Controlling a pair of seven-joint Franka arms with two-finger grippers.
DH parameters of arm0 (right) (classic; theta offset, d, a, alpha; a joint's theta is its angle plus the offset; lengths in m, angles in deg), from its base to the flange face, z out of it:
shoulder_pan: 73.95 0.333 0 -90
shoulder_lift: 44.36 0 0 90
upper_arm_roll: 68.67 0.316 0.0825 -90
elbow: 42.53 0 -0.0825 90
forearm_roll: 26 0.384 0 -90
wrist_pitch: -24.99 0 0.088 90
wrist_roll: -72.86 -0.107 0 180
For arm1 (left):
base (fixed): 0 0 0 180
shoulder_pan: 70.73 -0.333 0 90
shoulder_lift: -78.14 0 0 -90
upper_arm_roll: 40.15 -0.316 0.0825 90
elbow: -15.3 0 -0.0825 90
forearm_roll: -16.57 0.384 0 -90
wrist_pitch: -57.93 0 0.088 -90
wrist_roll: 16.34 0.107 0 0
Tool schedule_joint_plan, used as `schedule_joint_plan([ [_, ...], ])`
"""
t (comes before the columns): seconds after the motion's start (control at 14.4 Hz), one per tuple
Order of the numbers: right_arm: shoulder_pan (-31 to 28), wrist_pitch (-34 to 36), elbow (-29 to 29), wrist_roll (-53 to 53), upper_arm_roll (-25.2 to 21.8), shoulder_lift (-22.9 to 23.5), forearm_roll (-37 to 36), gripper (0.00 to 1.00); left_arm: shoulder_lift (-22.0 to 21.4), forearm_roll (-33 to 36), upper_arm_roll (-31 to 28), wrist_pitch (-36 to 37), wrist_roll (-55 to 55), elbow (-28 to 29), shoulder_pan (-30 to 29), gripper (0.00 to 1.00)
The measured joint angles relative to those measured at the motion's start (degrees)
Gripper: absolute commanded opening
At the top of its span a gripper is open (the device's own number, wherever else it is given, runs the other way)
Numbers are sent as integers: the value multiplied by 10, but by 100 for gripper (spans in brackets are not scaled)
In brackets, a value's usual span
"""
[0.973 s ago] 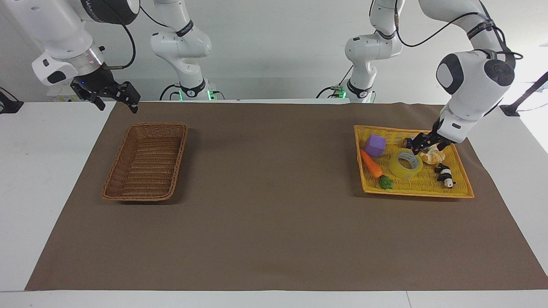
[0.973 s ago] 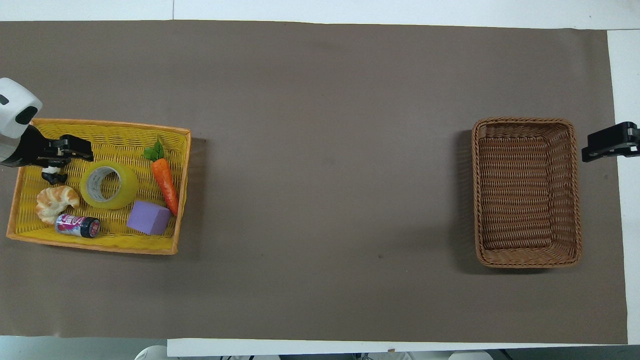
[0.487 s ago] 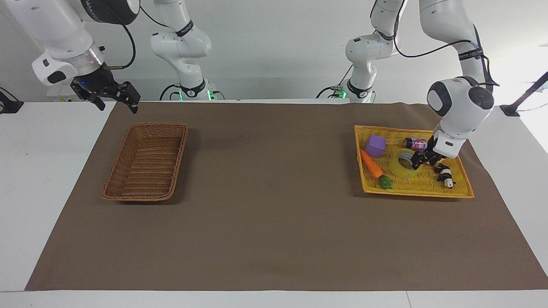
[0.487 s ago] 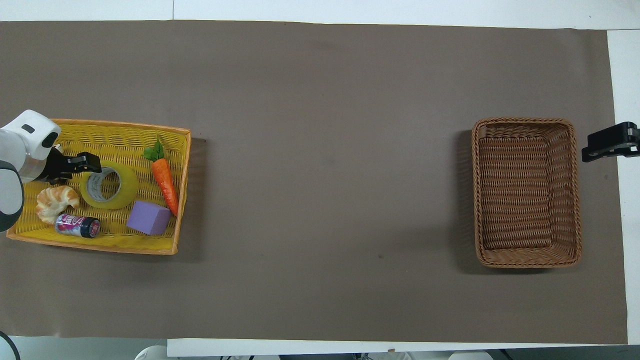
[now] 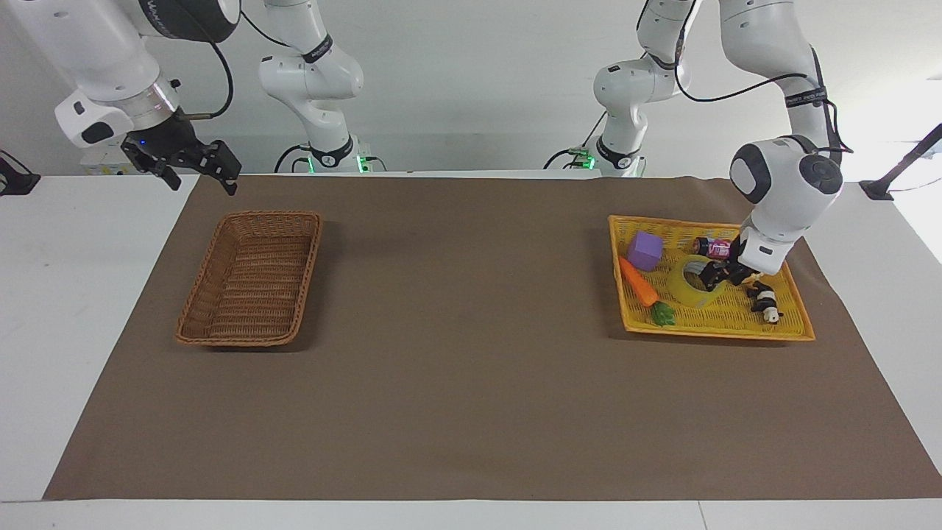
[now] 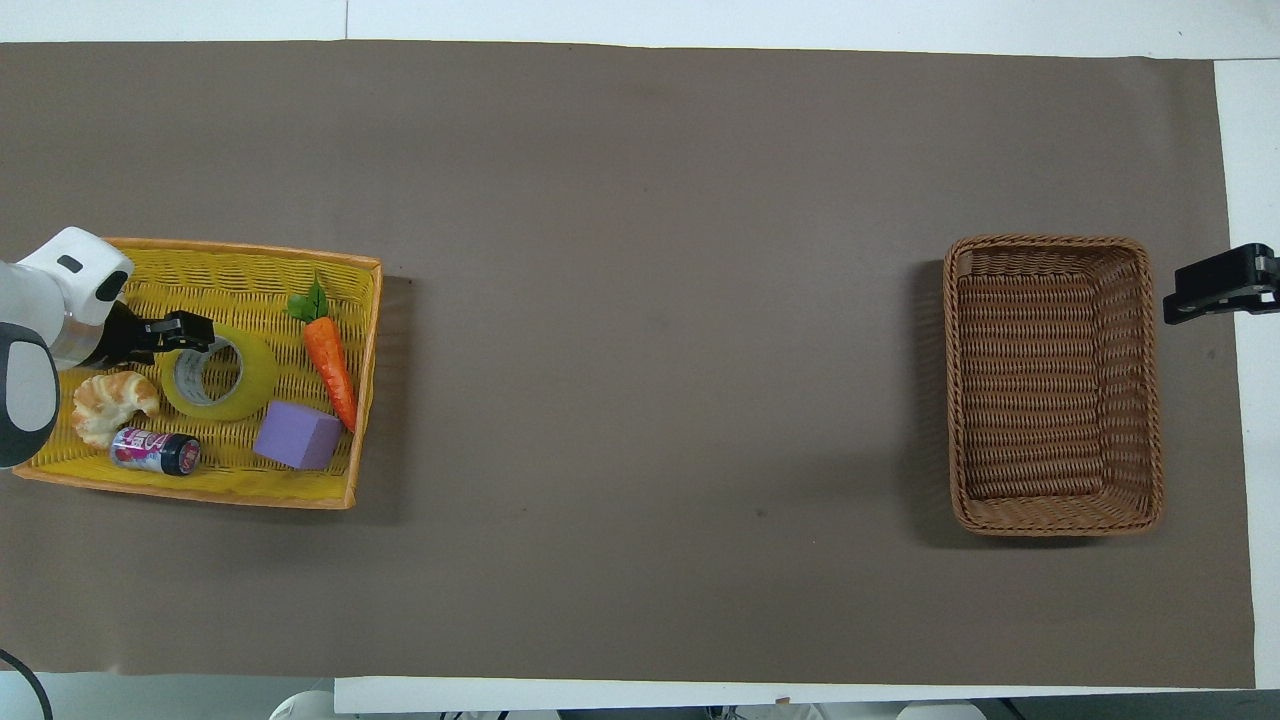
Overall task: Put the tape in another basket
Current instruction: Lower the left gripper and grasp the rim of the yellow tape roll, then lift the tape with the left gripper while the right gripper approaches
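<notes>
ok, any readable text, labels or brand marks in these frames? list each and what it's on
None can be read.
Small can in the yellow tray: pink and white label print, too small to read.
Left arm: lettering on a black joint band, too small to read.
Right arm: white lettering on a dark joint band, cut off and blurred.
Tape, brown wicker basket: no print visible.

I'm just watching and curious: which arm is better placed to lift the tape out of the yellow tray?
The left. The left gripper is already down at the tape, while the right gripper waits beside the basket.
</notes>
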Motion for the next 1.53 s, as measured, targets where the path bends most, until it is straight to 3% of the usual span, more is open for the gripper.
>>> schedule_joint_plan([
  [0.7, 1, 0, 0, 0, 1, 0, 0, 99, -1, 0, 1, 54, 1, -4, 0, 69],
  [1.39, 1, 1, 0, 0, 2, 0, 0, 99, -2, 0, 1, 27, 2, 37, 0, 61],
  [1.46, 1, 6, 0, 0, 2, 0, 0, 99, -2, 0, 1, 18, 2, 42, 0, 49],
  [1.53, 1, 15, 0, 0, 3, 0, 0, 99, -2, 0, 1, 10, 3, 47, 0, 24],
])
